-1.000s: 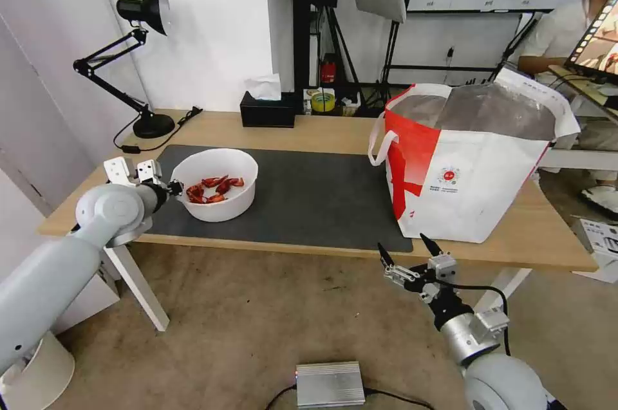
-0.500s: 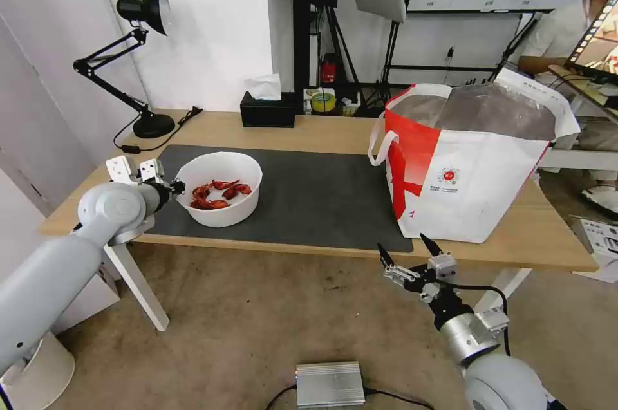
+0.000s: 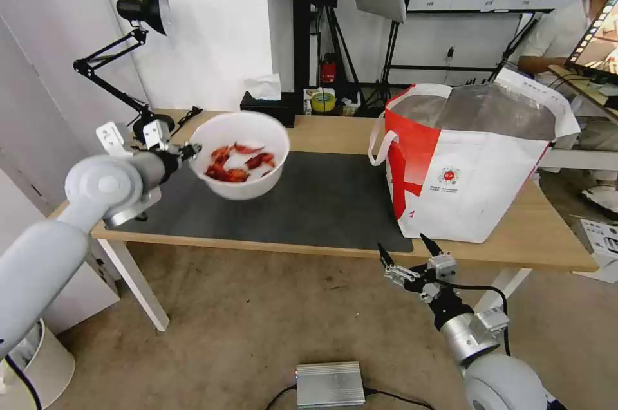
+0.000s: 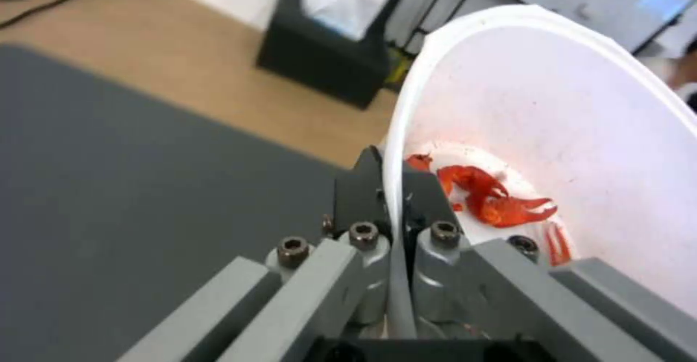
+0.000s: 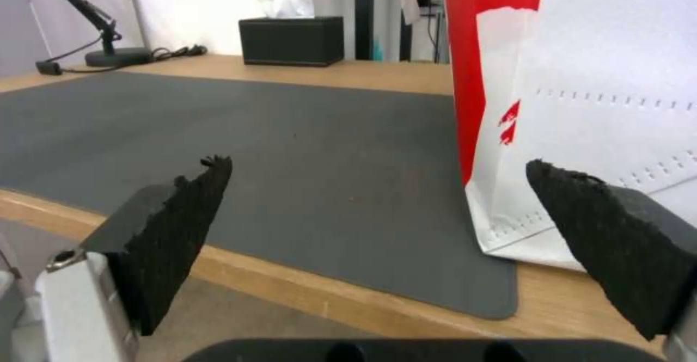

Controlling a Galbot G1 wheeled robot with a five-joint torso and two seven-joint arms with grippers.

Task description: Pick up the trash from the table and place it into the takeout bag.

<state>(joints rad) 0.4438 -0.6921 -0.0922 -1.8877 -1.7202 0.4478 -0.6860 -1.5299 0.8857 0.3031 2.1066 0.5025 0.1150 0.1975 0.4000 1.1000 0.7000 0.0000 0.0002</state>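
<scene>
Your left gripper (image 3: 188, 151) holds the white bowl (image 3: 239, 154) by its rim, with one finger (image 4: 354, 190) outside the wall and the other inside, both pressed tight on the thin edge. The bowl is in the air above the left part of the dark mat (image 3: 309, 197), clear of it, and it leans a little. The red crayfish shells (image 3: 237, 164) lie on the bottom of the bowl; in the left wrist view you see them near the inner finger.

The takeout bag (image 3: 473, 165) stands upright on the right part of the table (image 3: 335, 130), its mouth open and the silver lining showing. It is well apart from the bowl.

Your right gripper (image 3: 407, 254) hangs a little above the front edge of the table, just before the bag, with its fingers spread wide and nothing between them.

A black tissue box (image 3: 267, 107) and a desk lamp (image 3: 138, 62) stand at the back of the table.
</scene>
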